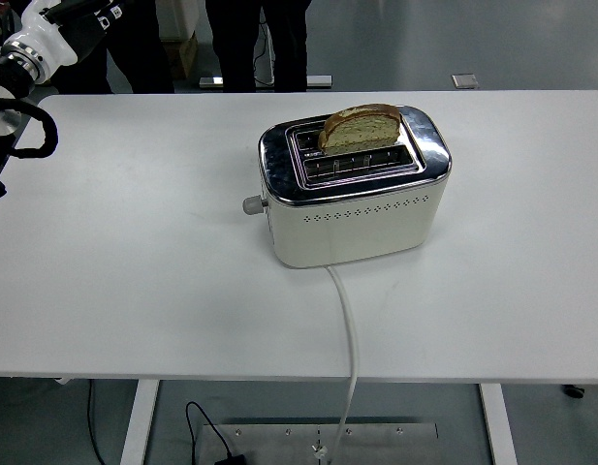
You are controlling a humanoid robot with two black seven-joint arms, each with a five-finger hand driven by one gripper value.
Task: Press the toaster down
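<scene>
A cream toaster (355, 208) with a chrome top stands at the middle of the white table (134, 262). A slice of brown bread (361, 127) sticks up out of its far slot; the near slot looks empty. The grey lever knob (252, 204) juts from the toaster's left end and sits high. My left arm (37, 46), black with a white cuff, shows at the top left corner, far from the toaster. Its hand (90, 14) is cut by the picture's edge. The right arm is out of view.
A white power cord (348, 325) runs from the toaster's front over the table's near edge. A black cable loop (32, 131) hangs by the table's far left corner. People's dark-trousered legs (245, 44) stand behind the table's far edge.
</scene>
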